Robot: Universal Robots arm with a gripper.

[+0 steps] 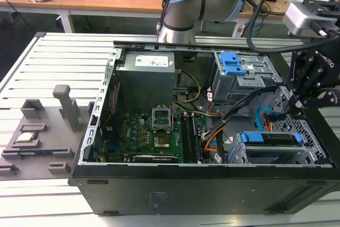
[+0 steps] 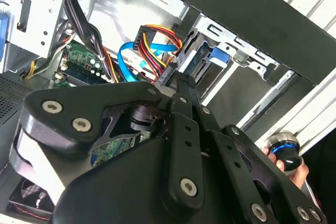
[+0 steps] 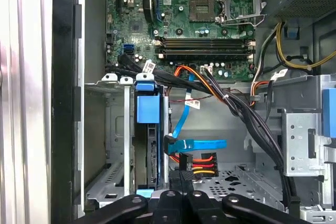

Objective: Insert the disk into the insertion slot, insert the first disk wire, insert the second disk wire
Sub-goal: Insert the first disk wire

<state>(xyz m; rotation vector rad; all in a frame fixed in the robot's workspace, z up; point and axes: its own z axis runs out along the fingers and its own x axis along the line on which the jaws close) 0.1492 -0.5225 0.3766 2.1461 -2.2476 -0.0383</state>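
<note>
claw [image 3: 181,184] on wire [image 3: 203,162] beside disk [image 3: 148,150]

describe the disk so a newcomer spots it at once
In the black computer case, find the perforated silver cage at the exterior view's lower right. The disk lies inside it, its long bright blue carrier unlike the blocky blue tab on the taller cage.

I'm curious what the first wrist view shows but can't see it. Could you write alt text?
Black gripper pinching a plug with red, orange and yellow wires, beside the blue-framed disk seated in the metal insertion slot of an open computer case. A green motherboard lies beyond.
</note>
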